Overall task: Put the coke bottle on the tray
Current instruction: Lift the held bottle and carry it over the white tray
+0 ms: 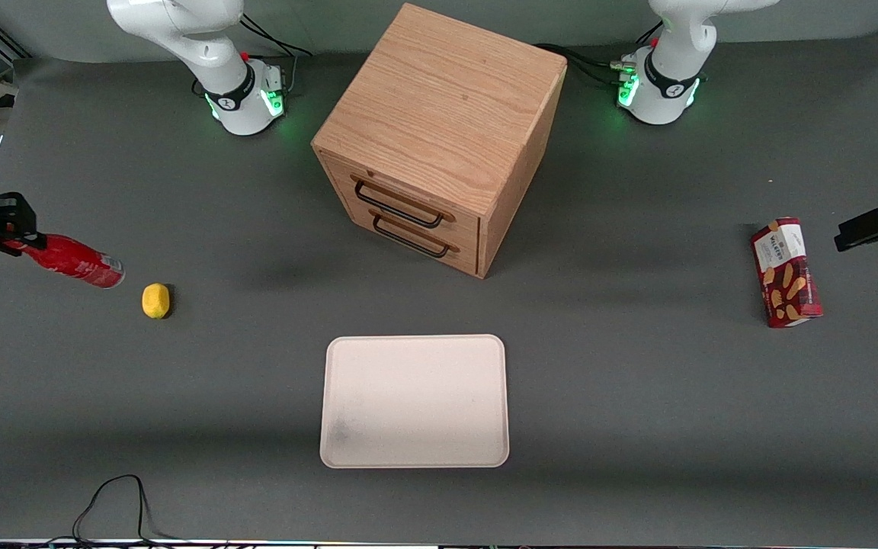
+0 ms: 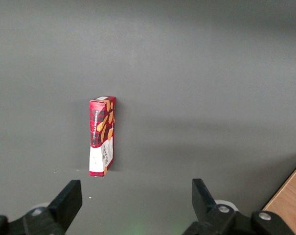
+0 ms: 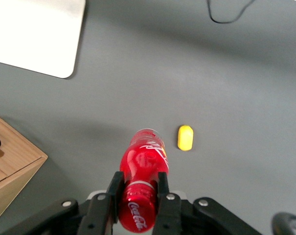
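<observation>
Dark grey matting is covering the whole worktop [image 1: 637, 396], and a wooden drawer cabinet [image 1: 439, 137] is standing on it toward the robot bases, its two black handles facing the front camera at an angle. At the working arm's end of the worktop the tool [image 1: 16, 242] is hanging, its two fingers [image 3: 114, 192] pinching the coke bottle [image 1: 73, 261] around the neck end near the cap. In the front view the bottle is hanging nearly upright in the air, its base pointing down, with a small yellow lump [image 1: 155, 300] resting on the worktop below. Nearer the front camera than the cabinet, the pale cream tray [image 1: 347, 438] is lying flat, well apart from the bottle. Toward the parked arm's end, a red biscuit box [image 1: 786, 272] is sitting by itself.
</observation>
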